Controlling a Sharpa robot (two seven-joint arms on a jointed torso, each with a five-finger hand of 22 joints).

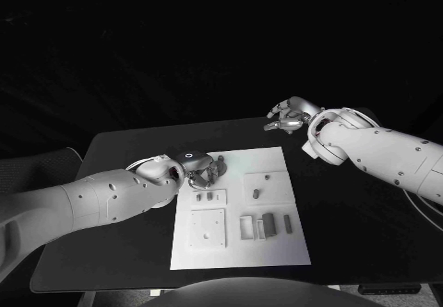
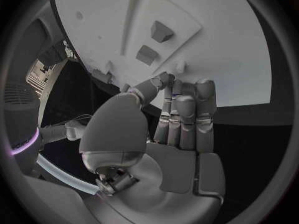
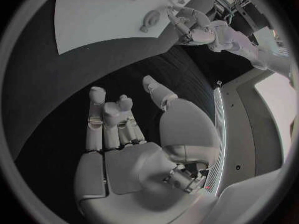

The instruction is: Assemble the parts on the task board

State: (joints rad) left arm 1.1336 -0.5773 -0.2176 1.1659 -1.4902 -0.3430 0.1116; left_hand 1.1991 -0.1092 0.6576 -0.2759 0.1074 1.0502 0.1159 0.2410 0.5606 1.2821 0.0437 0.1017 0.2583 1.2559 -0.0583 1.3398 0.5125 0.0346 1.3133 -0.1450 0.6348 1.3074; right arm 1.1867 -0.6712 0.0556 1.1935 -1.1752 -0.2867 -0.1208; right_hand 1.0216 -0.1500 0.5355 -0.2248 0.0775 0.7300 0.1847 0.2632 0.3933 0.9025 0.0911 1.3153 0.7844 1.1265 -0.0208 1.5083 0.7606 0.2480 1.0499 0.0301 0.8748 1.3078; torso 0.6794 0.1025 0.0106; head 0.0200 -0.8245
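Observation:
The white task board lies in the middle of the black table. Small grey parts lie on it: two near its left side, a peg in the middle, long pieces lower right. My left hand hovers over the board's far left corner. In the left wrist view its fingers lie bent and together, the thumb tip against them; anything between them is hidden. Two grey blocks lie beyond the fingertips. My right hand hangs off the board, beyond its far right corner, fingers loosely bent and holding nothing.
A raised white square plate and a white frame sit on the board's near half. Bare black table runs to the right of the board. The right wrist view shows the board and my left hand far off.

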